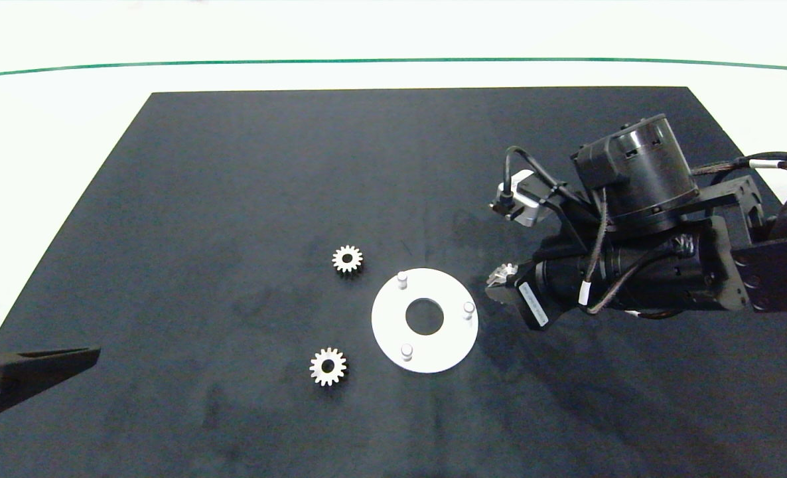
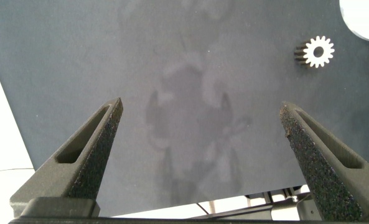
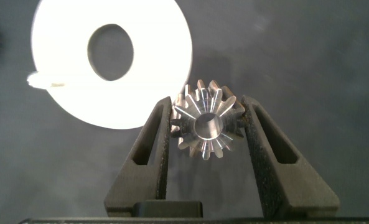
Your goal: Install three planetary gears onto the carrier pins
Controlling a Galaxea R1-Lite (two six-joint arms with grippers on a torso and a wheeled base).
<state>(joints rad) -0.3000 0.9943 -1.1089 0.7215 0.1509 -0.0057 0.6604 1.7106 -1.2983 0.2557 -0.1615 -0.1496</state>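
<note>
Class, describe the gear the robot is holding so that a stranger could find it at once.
Start at the white disc on the black mat. Just beside its rim, the right hand grips one silver gear. The other two gears lie loose on the mat.

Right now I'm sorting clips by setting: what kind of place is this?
Probably a robot assembly test bench: a black mat on a white table, holding only a white disc with pins, loose gears, and the right gripper gripping one.
</note>
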